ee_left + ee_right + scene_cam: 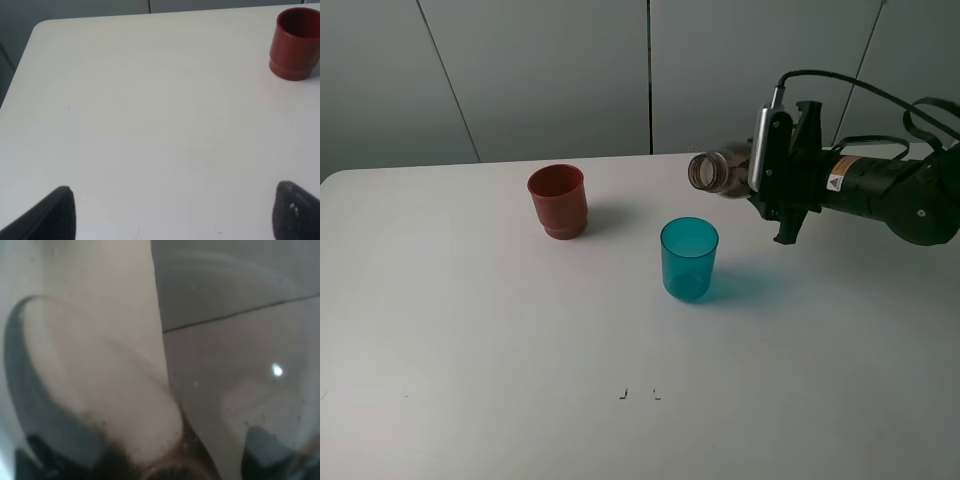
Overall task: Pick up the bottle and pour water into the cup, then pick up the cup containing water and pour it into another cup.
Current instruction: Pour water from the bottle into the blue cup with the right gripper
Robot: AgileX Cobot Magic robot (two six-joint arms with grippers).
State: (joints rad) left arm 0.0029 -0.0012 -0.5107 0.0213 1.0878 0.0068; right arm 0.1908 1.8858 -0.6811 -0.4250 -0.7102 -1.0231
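High view first: soft, even light over the white table (470, 380), nothing harsh; the red cup (558, 201) drops a faint shadow to its right; the teal cup (689, 259) throws a blue-tinted one the same way (light coming through the plastic); focus crisp from near edge to far wall (550, 70). Left wrist view: bright, tabletop almost washed out; red cup sharp, a pinkish smudge of shadow at its base; the fingertips (55, 215) of the left gripper (176, 214) dark and blurred. Right wrist view: murky; everything smeared and warped through the plastic of the bottle (100, 380); one small white glint (276, 370); nothing in focus.
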